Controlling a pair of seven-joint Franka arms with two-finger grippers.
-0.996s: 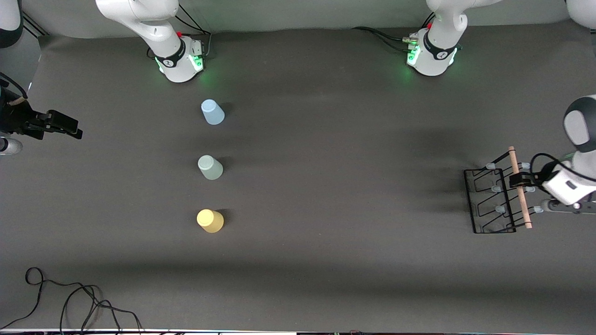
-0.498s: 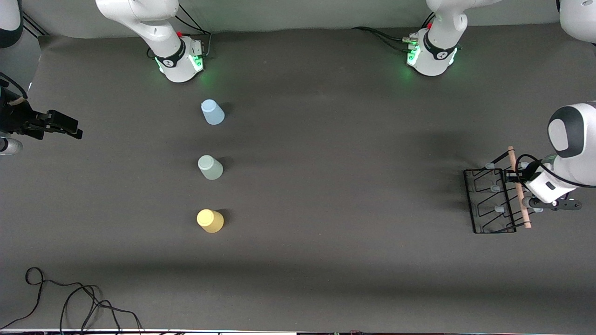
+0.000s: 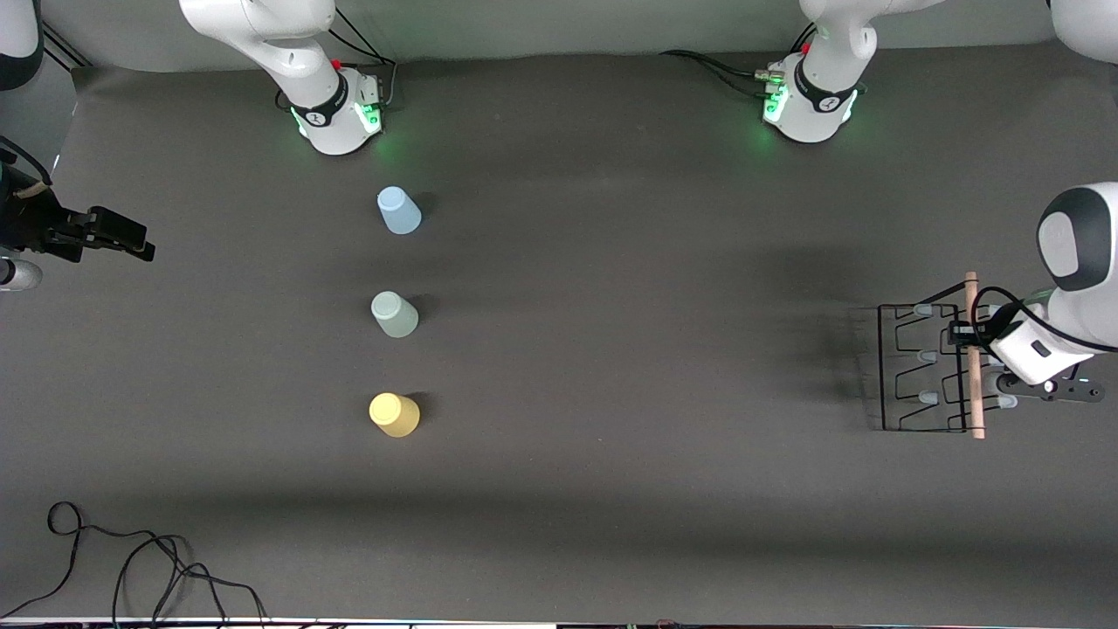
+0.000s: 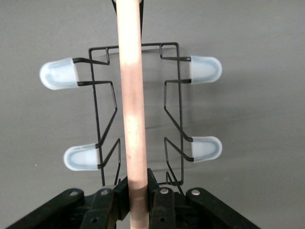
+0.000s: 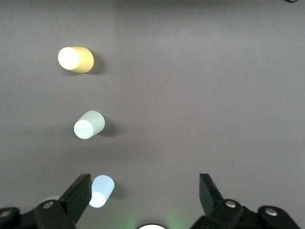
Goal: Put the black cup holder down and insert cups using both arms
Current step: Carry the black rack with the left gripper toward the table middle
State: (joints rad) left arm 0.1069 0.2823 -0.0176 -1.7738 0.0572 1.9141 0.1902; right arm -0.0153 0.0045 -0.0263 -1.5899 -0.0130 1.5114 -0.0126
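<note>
Yellow cup (image 3: pixel 394 414) sits nearest the front cam, upside down on the dark surface (image 3: pixel 611 349), w/ the green cup (image 3: pixel 395 314) next and the blue cup (image 3: pixel 398 210) farthest, all three in a row toward the right arm's end, apart from each other. Black cup holder (image 3: pixel 913 367) is at the left arm's end; left gripper (image 3: pixel 968 335) has its jaws clamped on the wooden rod handle (image 4: pixel 132 105), blue-capped pegs (image 4: pixel 59 74) sticking out either side. Right gripper (image 5: pixel 145 195) waits w/ jaws wide apart, holding nothing, above the surface beside the cups.
</note>
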